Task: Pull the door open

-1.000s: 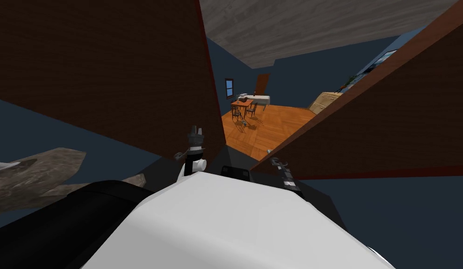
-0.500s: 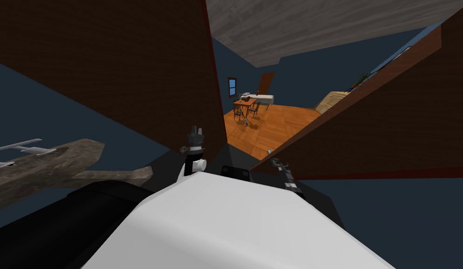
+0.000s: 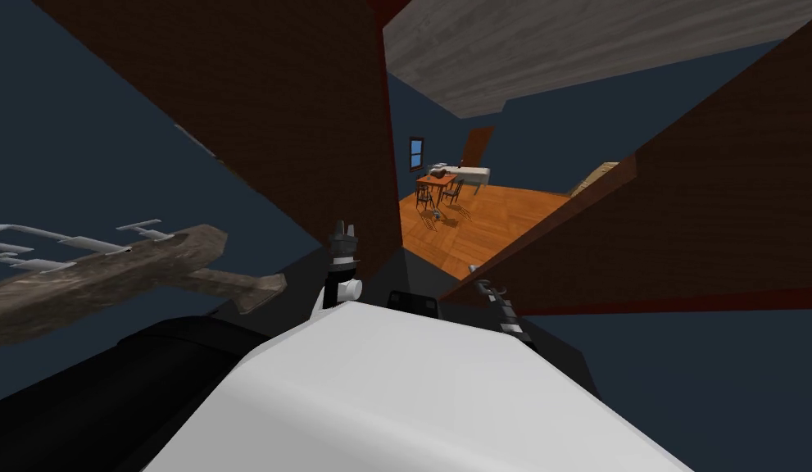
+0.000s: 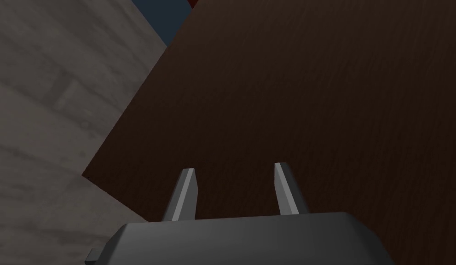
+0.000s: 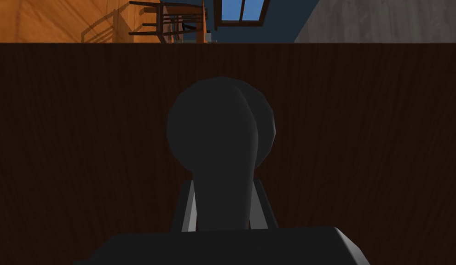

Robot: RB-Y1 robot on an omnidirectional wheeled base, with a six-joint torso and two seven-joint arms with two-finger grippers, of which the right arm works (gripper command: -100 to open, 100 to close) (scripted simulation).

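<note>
**Right pincer closed on the door handle, left pincer open and empty**

Head view: the door (image 3: pixel 682 238) is a dark brown wooden panel on the right side, and it stands partly open. The right pincer (image 3: pixel 478 281) is at its near edge, low down. The left pincer (image 3: pixel 342 233) points up, just beside another dark brown panel (image 3: pixel 256 123) on the left. In the gap between the two panels I see a room with an orange wooden floor (image 3: pixel 486 217). Far back in it stand a small table (image 3: pixel 435 179) with chairs around it and a window (image 3: pixel 416 152).

Left wrist view: the two fingers of the left pincer (image 4: pixel 233 168) stand apart and nothing is between them. In front of them is the dark brown panel (image 4: pixel 314 92), with a grey ceiling (image 4: pixel 47 92) beside it.

Right wrist view: the right pincer (image 5: pixel 223 184) has its fingers pressed on both sides of the dark, rounded door handle (image 5: pixel 220 133). The handle sits on the door (image 5: pixel 360 138). Beyond the edge of the door are the orange floor (image 5: pixel 47 20), a chair (image 5: pixel 176 18) and the window (image 5: pixel 240 10).
</note>
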